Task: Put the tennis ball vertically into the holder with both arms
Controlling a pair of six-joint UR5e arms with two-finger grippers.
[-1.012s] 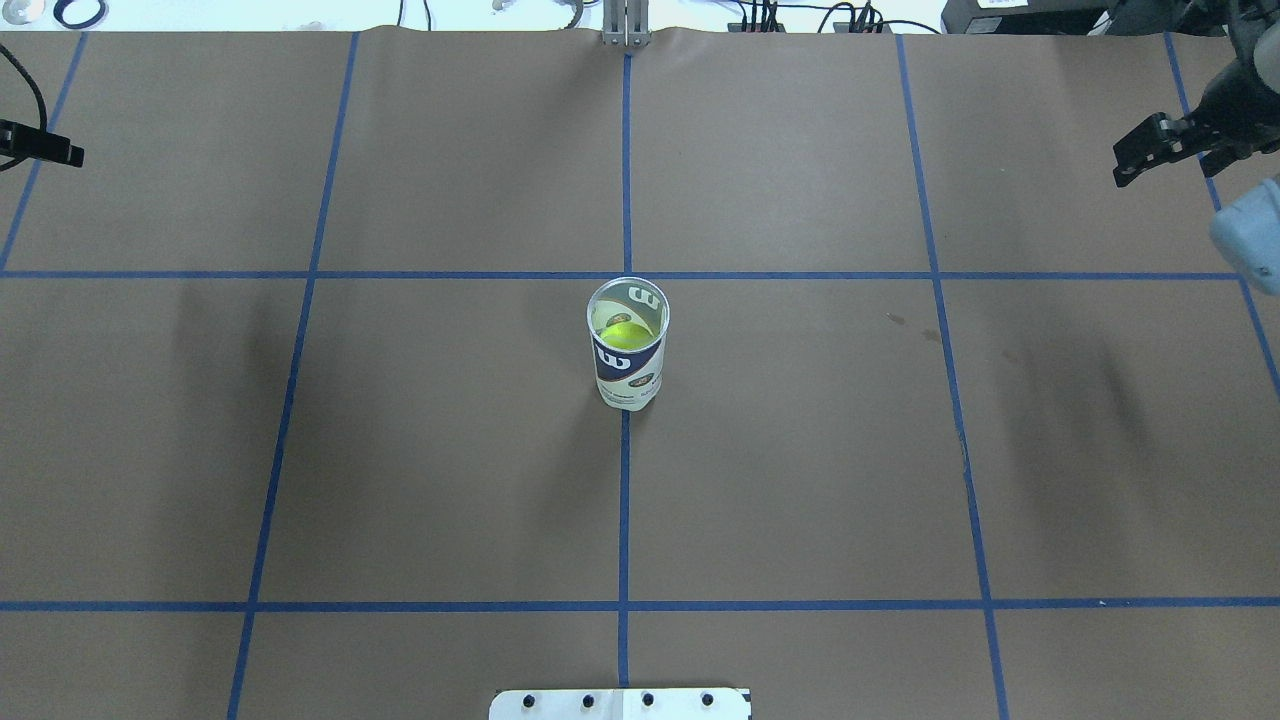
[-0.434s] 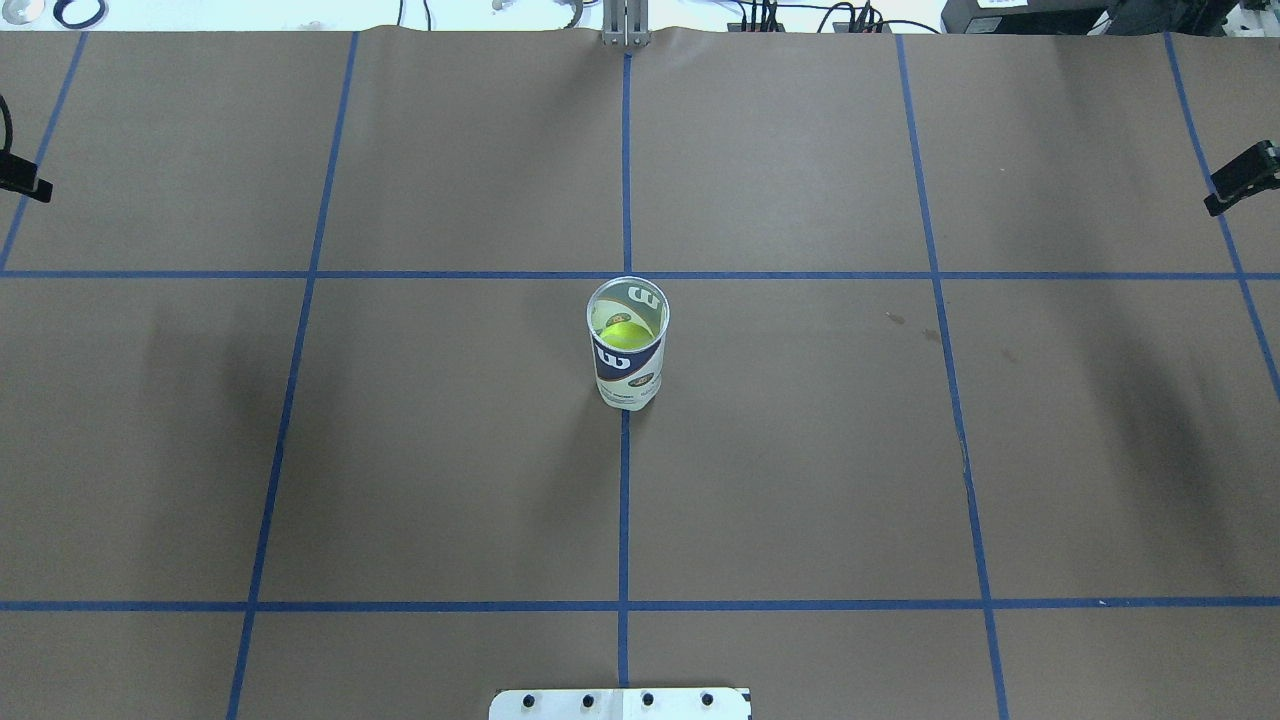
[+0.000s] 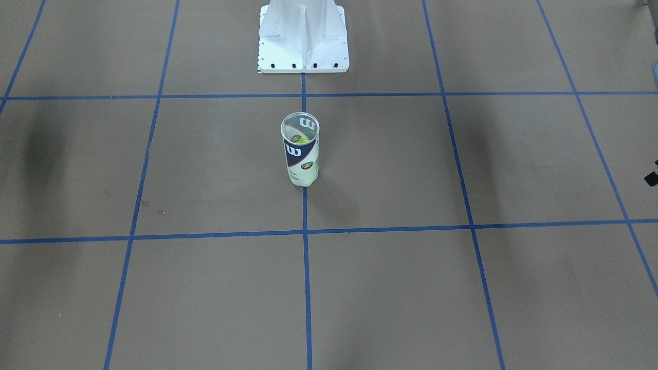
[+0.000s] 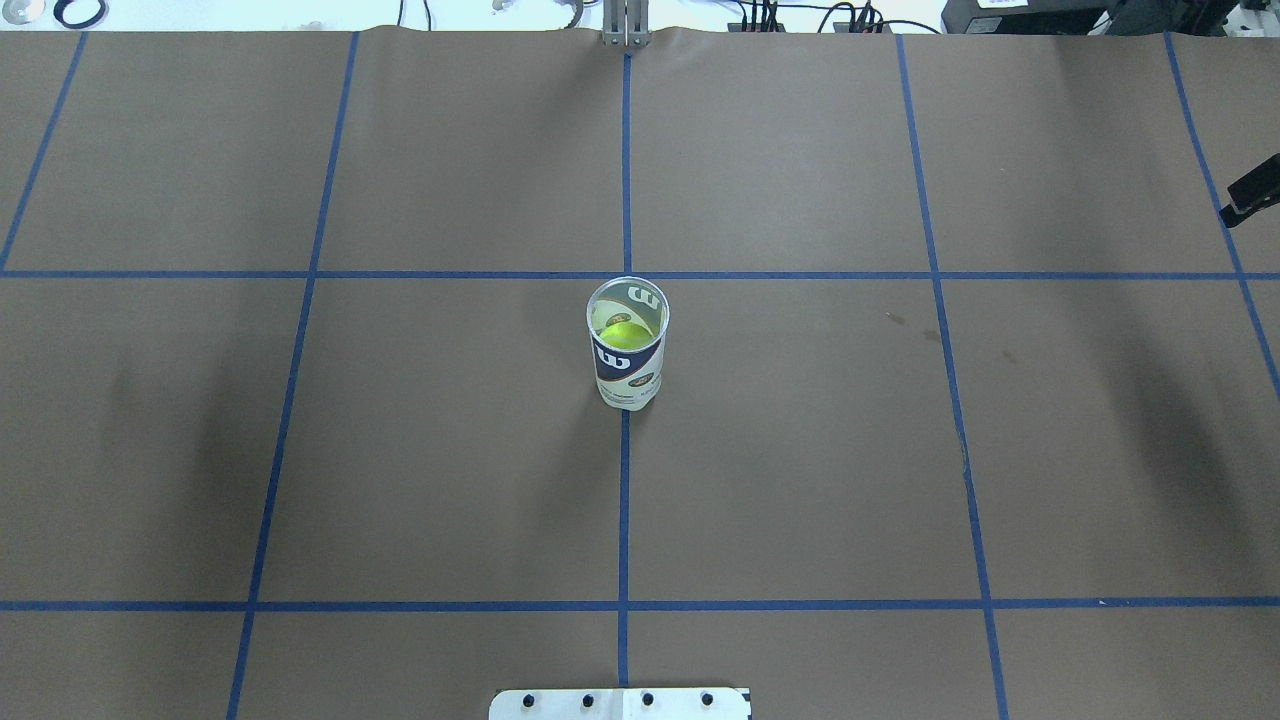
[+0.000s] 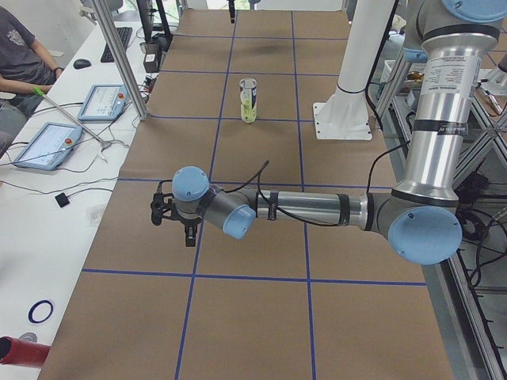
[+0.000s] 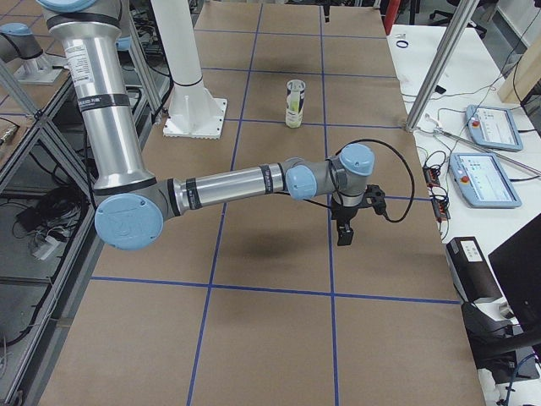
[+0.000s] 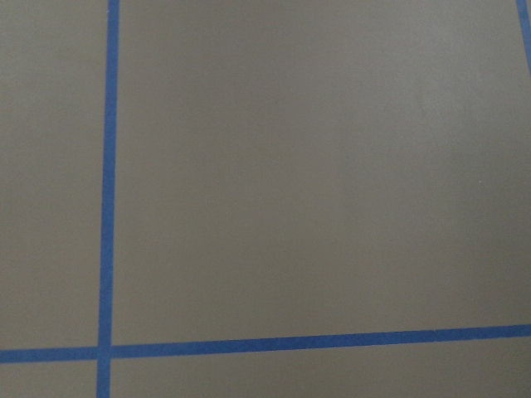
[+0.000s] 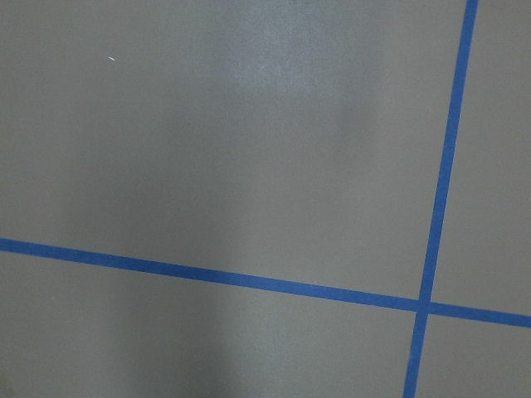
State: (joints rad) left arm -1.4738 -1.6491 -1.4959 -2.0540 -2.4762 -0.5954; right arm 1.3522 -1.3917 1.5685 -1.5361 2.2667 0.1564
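Tube [image 4: 627, 345] upright mid-frame w/ ball [image 4: 625, 335] inside. Left gripper [image 5: 176, 215] & right gripper [image 4: 1256, 190] have backed off to frame edges; both open. Task looks done.

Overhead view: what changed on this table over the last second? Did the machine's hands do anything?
Both hands drew outward, away from the centre. The left hand slid off the overhead view's left edge. The right hand moved right until only its tip shows at that edge. Nothing was grasped or let go. The holder stayed upright mid-table with the tennis ball inside.
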